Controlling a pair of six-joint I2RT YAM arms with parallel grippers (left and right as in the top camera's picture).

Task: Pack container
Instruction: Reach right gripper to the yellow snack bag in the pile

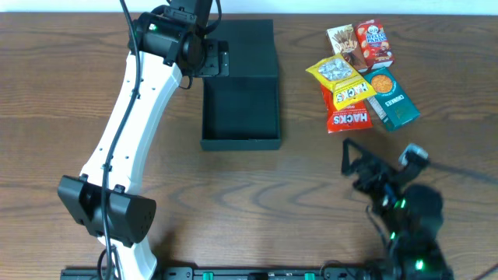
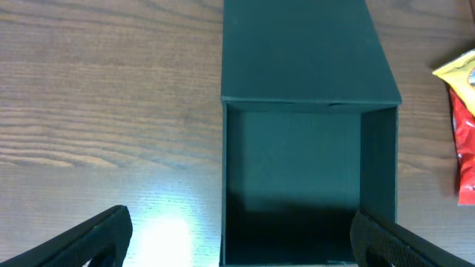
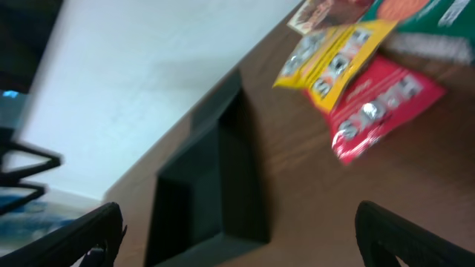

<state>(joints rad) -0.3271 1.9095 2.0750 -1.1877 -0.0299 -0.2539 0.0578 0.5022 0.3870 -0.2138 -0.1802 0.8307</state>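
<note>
The dark teal-black matte cardboard box (image 1: 240,117) lies open at mid brown wooden counter (image 1: 62,93), its flap lid (image 1: 249,48) flat behind it. It seems light and stiff but easy to dent, so a side wall is the best hold. The left hand (image 2: 241,233) hangs wide and empty near its left rim. The right hand (image 3: 239,233), also wide, is well apart. Colourful snack packets (image 1: 358,78) lie to the box's right, with free counter between.

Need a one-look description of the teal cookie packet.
On the brown wooden table, right of the open dark teal-black cardboard box, lies a cluster of snack packets. The small teal rectangular cookie packet is at its right edge, beside a red foil packet; only it is teal, with an orange disc.
</note>
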